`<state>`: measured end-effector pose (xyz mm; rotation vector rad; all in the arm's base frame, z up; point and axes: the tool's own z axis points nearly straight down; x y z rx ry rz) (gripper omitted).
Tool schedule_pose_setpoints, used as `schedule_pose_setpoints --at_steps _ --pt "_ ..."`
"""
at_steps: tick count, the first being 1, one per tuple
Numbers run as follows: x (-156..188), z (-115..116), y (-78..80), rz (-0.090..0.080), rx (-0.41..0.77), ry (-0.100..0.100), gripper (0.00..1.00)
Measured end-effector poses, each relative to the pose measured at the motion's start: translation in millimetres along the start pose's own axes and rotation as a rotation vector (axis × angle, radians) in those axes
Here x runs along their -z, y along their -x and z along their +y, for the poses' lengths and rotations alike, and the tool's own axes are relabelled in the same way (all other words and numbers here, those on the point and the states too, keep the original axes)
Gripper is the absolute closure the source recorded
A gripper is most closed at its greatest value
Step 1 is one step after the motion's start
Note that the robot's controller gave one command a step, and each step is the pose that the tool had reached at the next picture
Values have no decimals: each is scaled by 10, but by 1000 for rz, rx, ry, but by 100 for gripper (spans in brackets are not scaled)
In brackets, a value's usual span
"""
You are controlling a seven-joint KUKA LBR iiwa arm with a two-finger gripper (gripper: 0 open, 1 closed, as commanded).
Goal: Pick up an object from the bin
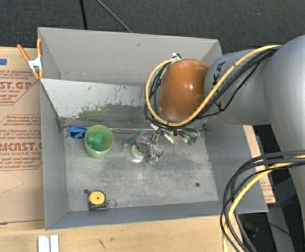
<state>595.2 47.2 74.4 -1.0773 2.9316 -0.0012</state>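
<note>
My gripper (153, 147) hangs low over the middle of the bin, under the orange wrist cover. Its metal fingers reach down beside a small clear-and-white thing with a green patch (137, 151) lying on the floor just to their left. A green cup (99, 140) with a green block inside it stands further left. A small blue thing (76, 132) lies against the back wall, left of the cup.
A yellow round tape measure (96, 198) lies near the front wall at the lower left. The arm fills the bin's right back corner, with yellow cables looped around the wrist.
</note>
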Motion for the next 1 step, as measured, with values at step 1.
schedule_pose_setpoints --at_steps 1 --pt "1066 -12 45 7 -1 1 100"
